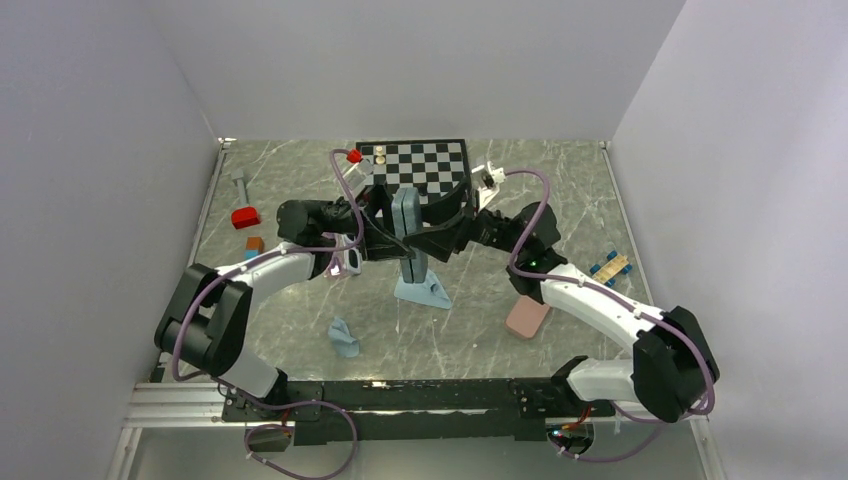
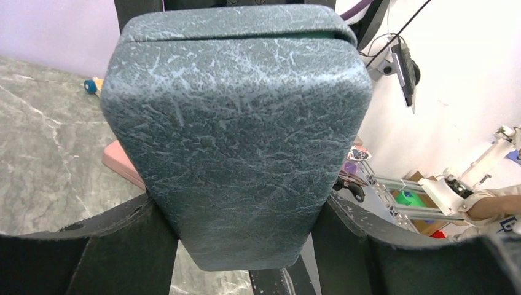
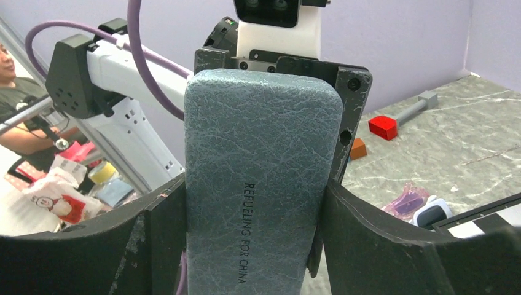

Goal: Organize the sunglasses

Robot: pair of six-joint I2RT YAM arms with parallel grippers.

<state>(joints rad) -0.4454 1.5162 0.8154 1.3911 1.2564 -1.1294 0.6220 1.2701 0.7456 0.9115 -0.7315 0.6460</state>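
**One case in two grippers, two pairs of sunglasses on the table**

Holds one oblong, crackle-textured grey-blue case upright over the middle of the grey marble table, taken from both sides at once. Clamps it from the left with the left gripper, black fingers pressed against both long edges in the left wrist view. Clamps it from the right with the right gripper, jaws tight on the case's flanks, printed lettering running down the face between them. Two grippers on a single case.

Shows the task's things lying on the marble, on the left arm's side of the case. Counts two pairs in the right wrist view: one translucent purple-pink sunglasses and one thick white-framed sunglasses with dark lenses. Lying side by side, touching, both clear of the grippers.

Counts two cases in all: the held one and one oblong pink case, flat on the table near the right arm.

Counts two crumpled cloths. One light-blue cloth directly below the held case in the top view; cannot tell whether the case's lower end touches it. A second cloth nearer the arm bases, well apart from the first.

Counts one black-and-white chessboard at the far edge, behind the case. One red block and one small orange block near the left wall, just beside each other.
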